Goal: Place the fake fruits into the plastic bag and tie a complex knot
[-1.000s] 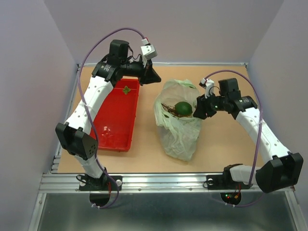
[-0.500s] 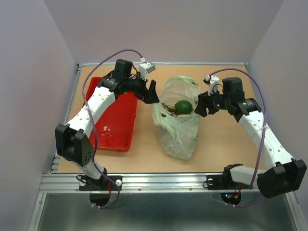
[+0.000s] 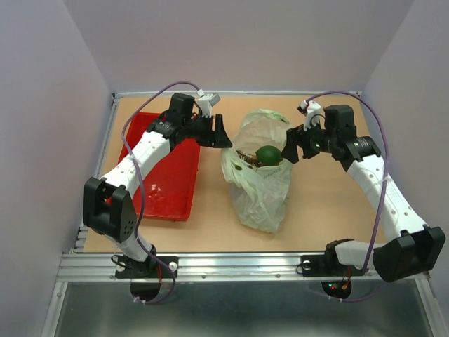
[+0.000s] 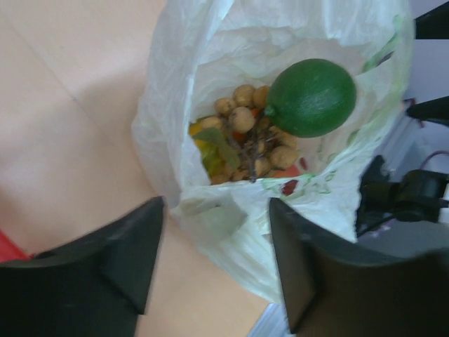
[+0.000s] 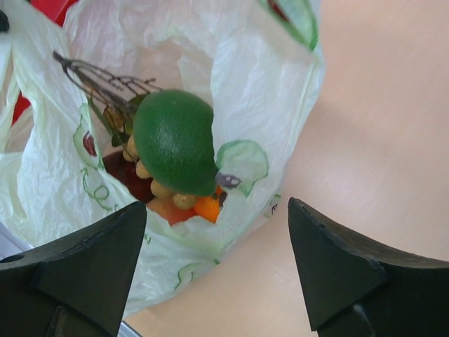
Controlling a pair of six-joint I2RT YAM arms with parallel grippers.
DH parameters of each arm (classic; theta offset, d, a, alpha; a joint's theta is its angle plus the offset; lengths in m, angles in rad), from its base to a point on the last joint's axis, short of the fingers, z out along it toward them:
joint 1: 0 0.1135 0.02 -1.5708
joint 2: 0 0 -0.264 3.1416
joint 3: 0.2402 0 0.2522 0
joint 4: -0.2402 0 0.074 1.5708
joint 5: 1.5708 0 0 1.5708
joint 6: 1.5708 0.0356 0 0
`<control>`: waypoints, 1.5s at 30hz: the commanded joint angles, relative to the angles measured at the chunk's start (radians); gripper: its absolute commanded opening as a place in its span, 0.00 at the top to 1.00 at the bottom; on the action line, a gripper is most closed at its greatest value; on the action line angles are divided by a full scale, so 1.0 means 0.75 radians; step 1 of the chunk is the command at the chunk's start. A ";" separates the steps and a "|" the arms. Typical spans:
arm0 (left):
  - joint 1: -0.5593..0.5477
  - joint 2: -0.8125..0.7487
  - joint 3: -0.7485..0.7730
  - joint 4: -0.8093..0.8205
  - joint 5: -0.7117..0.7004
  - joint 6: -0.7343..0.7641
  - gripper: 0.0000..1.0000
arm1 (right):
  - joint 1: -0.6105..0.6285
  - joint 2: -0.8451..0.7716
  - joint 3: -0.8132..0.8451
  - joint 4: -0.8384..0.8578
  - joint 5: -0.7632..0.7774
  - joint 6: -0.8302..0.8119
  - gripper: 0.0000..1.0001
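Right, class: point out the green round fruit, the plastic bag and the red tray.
green round fruit (image 4: 311, 97), left wrist view, middle of its skin.
plastic bag (image 3: 263, 200), top view, lower crinkled wall.
red tray (image 3: 172, 184), top view, bare floor.

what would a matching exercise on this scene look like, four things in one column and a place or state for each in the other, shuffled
Column A
1. green round fruit
2. brownish bunch
3. red tray
4. left gripper

Column B
a. open, at the left side of the plastic bag
b. flat on the table, left of the bag
c. topmost in the bag's mouth
d. inside the bag, partly under the green fruit

Pairs: 1-c, 2-d, 3-b, 4-a
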State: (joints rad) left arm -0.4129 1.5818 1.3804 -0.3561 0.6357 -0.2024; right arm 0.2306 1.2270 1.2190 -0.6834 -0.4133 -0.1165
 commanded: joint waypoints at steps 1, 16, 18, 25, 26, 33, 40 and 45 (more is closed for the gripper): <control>-0.006 0.032 -0.006 0.129 0.152 -0.098 0.46 | 0.003 0.041 0.160 0.097 0.074 0.049 0.13; -0.008 -0.002 0.082 0.084 0.234 0.006 1.00 | -0.013 0.509 0.493 0.314 -0.044 -0.239 0.00; -0.012 -0.006 0.084 0.076 0.228 0.034 1.00 | -0.013 0.552 0.542 0.324 -0.089 -0.252 0.00; -0.012 -0.009 0.206 -0.003 0.171 0.157 1.00 | -0.015 0.653 0.674 0.351 -0.140 -0.186 0.74; -0.010 -0.006 0.262 -0.026 0.153 0.202 1.00 | -0.021 0.641 0.672 0.349 -0.122 -0.176 0.85; 0.004 0.079 0.881 -0.194 0.177 0.478 1.00 | -0.217 0.359 0.582 0.337 0.048 0.024 0.99; 0.007 -0.010 0.851 0.039 0.296 0.333 1.00 | -0.269 0.048 0.528 0.294 0.221 0.151 0.99; 0.051 -0.123 0.698 0.158 0.302 0.276 1.00 | -0.269 -0.081 0.475 0.208 0.342 0.153 1.00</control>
State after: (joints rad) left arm -0.4038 1.5673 1.9579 -0.3424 0.8280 0.0425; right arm 0.0284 1.1976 1.6184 -0.4938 -0.2600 -0.0319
